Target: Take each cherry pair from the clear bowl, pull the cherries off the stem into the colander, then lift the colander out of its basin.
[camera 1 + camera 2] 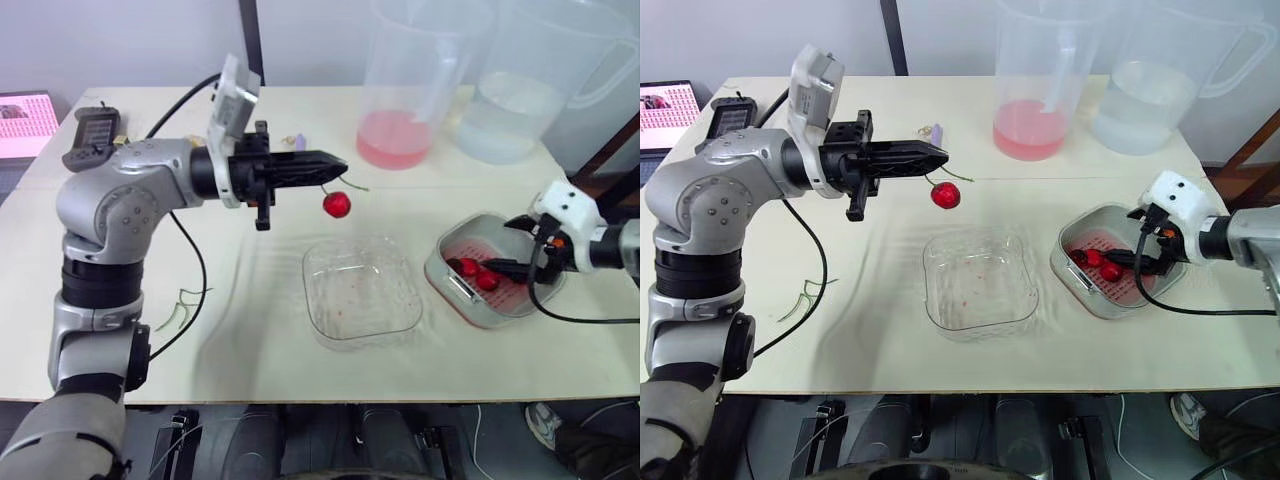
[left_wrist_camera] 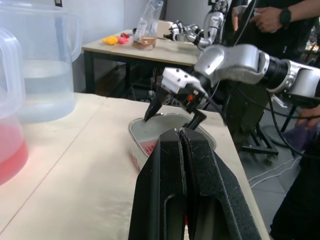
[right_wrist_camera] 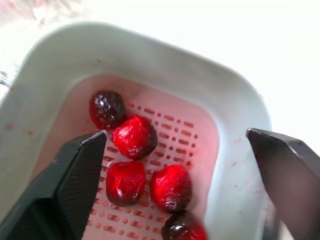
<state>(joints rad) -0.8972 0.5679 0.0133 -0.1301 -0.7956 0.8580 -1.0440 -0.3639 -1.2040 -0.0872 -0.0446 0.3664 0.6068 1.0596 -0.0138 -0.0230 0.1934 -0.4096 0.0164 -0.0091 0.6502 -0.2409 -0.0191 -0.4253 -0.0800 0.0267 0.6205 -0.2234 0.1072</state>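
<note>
From the head camera, the left gripper (image 1: 338, 162) was held in the air over the desk (image 1: 250, 340). Its fingers were pressed together on a thin green stem (image 1: 352, 184), and one red cherry (image 1: 337, 205) hung from it. The cherry hung just beyond the far edge of the clear bowl (image 1: 362, 290), which stood mid-desk with only red smears inside. To the bowl's right the colander (image 1: 497, 290) sat in its basin (image 1: 441, 262) with red cherries in it. The right gripper (image 1: 503, 247) was over it, fingers spread and holding nothing. A pitcher of pink liquid (image 1: 405, 85) and a pitcher of water (image 1: 525, 85) stood at the back of the desk. Loose stems (image 1: 185, 305) lay near the left arm.

In the left wrist view, the left gripper's two black fingers (image 2: 197, 165) rose pressed flat against each other. Beyond them the right gripper hovered spread above the basin's rim, and a person's hand (image 2: 267, 17) showed in the background.

In the right wrist view, the right gripper's fingers (image 3: 75, 170) stood wide apart on either side of the colander's pink perforated floor. Five red cherries lay there in a loose cluster, two darker than the others. None touched the fingers.
</note>
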